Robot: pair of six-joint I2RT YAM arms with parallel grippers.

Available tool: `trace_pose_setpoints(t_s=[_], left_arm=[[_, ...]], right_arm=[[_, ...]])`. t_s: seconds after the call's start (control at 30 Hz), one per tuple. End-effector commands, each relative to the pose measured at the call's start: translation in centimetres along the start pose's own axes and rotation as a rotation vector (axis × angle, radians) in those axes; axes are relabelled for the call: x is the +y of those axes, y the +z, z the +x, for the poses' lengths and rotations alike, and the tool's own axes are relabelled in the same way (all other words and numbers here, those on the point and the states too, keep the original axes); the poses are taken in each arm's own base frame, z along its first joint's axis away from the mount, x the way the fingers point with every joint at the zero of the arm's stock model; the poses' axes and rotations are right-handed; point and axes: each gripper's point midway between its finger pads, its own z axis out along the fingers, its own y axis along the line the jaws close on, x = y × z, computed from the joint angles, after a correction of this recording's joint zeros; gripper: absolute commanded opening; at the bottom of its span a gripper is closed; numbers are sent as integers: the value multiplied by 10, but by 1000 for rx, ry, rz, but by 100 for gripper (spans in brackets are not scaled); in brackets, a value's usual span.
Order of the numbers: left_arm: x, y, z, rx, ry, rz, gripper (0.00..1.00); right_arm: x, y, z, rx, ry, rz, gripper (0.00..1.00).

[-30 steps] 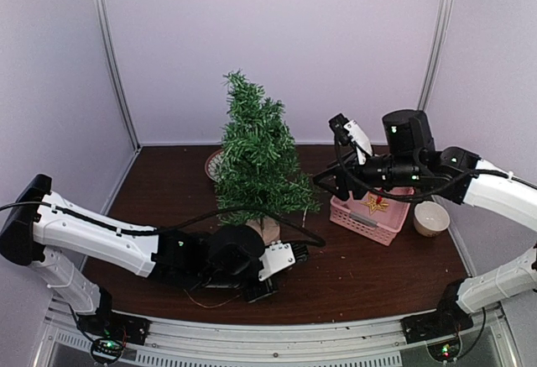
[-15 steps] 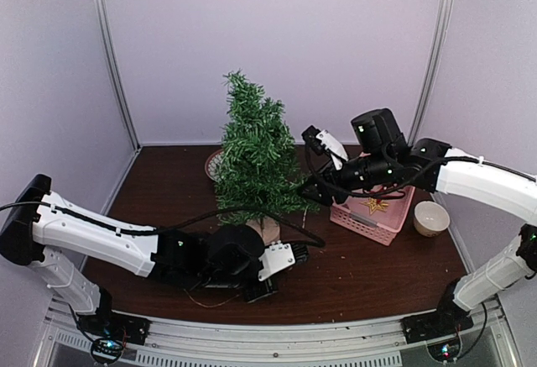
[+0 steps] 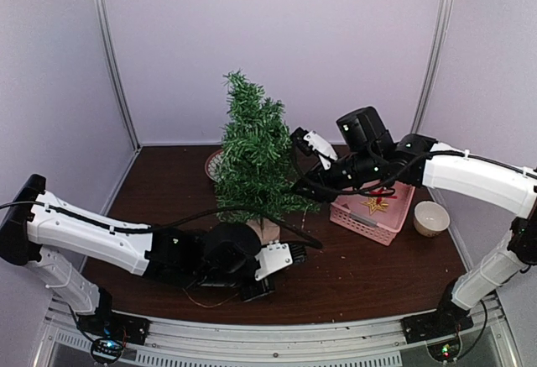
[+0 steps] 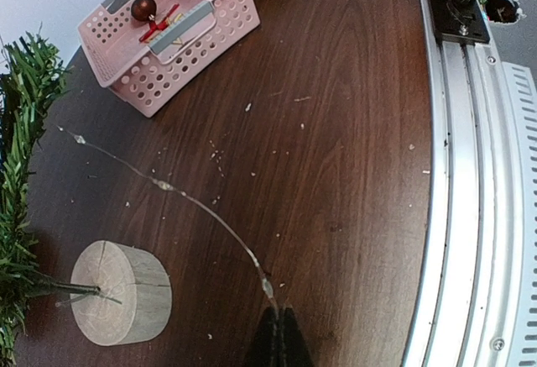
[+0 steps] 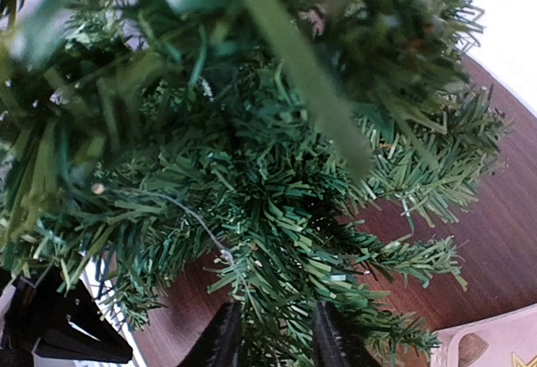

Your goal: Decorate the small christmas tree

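The small christmas tree (image 3: 256, 153) stands mid-table on its round wooden stump (image 3: 267, 231). My left gripper (image 3: 284, 259) is raised above the table in front of the stump. In the left wrist view it (image 4: 280, 321) is shut on the end of a thin wire light string (image 4: 168, 189), which arcs up towards the tree past the stump (image 4: 122, 291). My right gripper (image 3: 297, 165) is at the tree's right side. In the right wrist view it (image 5: 275, 333) is open with green branches (image 5: 294, 216) between its fingers. A piece of the wire (image 5: 195, 216) runs among the needles.
A pink basket (image 3: 373, 207) stands right of the tree. It also shows in the left wrist view (image 4: 168, 35), holding a brown ball ornament (image 4: 143, 7) and red pieces. A small bowl (image 3: 430, 217) stands beside it. A round dish (image 3: 213, 164) lies behind the tree.
My right arm has swung left from above the basket, and its open gripper now reaches into the tree's right-hand branches. The left arm has stayed put.
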Motion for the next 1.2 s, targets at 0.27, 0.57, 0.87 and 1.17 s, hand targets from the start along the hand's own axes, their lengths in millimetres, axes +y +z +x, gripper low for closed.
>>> trace_pose_setpoints(t_s=[0.27,0.57,0.87,1.17], left_arm=[[-40,-56,-37,-98,201,100,0],[-104,-106,-45,-57,344,292,0],[-85,-185,-91,-315,257,265,0],[-64,-233,-116,-429,295,153,0]], right_arm=[[-6,-9,-18,-37,-19,63,0],[-11,-10,-19,-45,-6,95,0],[-17,-9,-16,-38,-6,125,0],[-22,-4,-11,-26,-2,142,0]])
